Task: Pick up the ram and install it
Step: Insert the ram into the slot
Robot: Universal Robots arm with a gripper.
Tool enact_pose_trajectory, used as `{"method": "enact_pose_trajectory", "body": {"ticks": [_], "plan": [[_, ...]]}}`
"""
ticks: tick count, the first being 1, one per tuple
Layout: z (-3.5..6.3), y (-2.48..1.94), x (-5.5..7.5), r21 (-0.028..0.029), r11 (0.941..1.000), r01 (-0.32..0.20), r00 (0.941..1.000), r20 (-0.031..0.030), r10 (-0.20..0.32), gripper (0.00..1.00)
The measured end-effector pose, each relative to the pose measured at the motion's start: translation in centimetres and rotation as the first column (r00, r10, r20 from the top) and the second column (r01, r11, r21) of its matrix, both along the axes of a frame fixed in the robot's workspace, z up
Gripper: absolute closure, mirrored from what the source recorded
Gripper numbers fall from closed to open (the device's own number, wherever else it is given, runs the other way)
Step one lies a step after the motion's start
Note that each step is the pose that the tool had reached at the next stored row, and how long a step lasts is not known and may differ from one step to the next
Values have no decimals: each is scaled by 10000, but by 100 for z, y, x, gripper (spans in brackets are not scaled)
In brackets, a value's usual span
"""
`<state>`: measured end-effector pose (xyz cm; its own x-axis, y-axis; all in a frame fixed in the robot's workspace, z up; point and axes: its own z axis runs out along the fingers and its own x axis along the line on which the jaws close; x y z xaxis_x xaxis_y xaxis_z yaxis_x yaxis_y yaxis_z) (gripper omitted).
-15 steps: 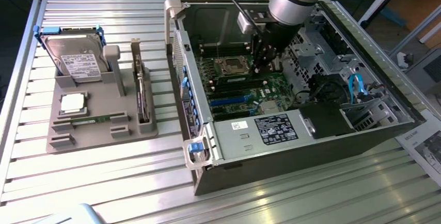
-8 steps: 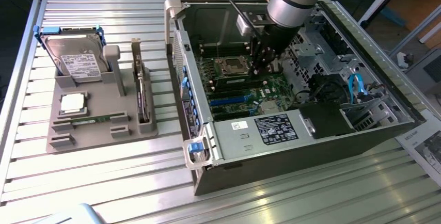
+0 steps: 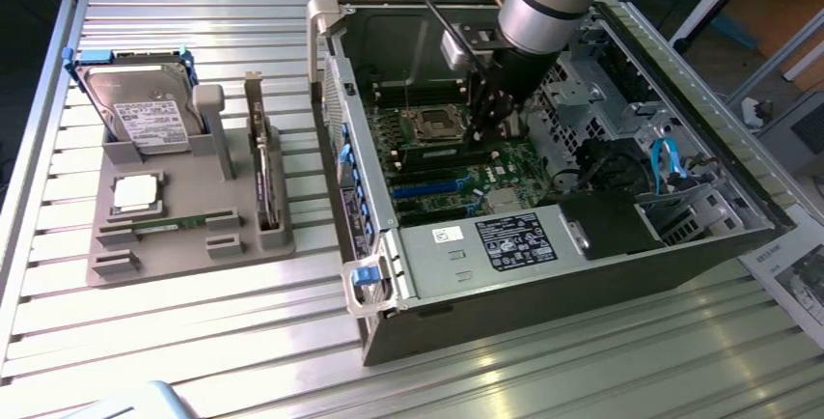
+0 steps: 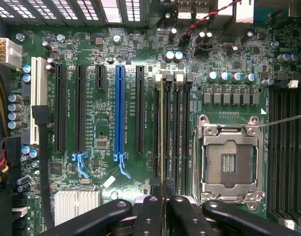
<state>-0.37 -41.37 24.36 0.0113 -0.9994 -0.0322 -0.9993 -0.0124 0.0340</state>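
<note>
The gripper [image 3: 493, 115] stood inside the open computer case [image 3: 618, 274], which lay on its side on the slatted table [image 3: 193, 342], toward the exterior view's right edge of it. The 2 fingers [image 4: 150, 215] were pinched onto the ram [image 4: 163, 132], 1 against each face.

Governing relation: the ram lay directly between the fingers, in contact with both. Its visible length extended away from them across the motherboard [image 4: 106, 59]. Its long axis ran parallel to the memory slots [image 4: 182, 128] and to the blue expansion slot [image 4: 120, 108].

Position: in the wrist view the stick lay over the bank of 4 memory slots, between the expansion slots and the empty processor socket [image 4: 230, 162]. It sat on the side of that bank nearer the expansion slots. Alignment with 1 slot appeared close. Whether the lower edge sat in the slot or only hung above it could not be told.

Appearance: the ram was seen edge-on, as 1 thin straight line with a pale, yellowish top edge. Its faces and chips were hidden. It stood upright on its long edge, with no tilt evident.

Judgement: the pick-up appeared complete, and the work stood at the seating stage.

Other items: a grey fixture [image 3: 168, 245] near the table's exterior-view-left edge carried a hard drive [image 3: 142, 115] and an upright dark card [image 3: 261, 178]. Both were well apart from the gripper.
</note>
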Motion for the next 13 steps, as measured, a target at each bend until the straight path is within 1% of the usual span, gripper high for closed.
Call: {"method": "enact_pose_trajectory", "body": {"ticks": [13], "plan": [[-9,-3,-1,1,9999,158,9999,1,-158,88]]}}
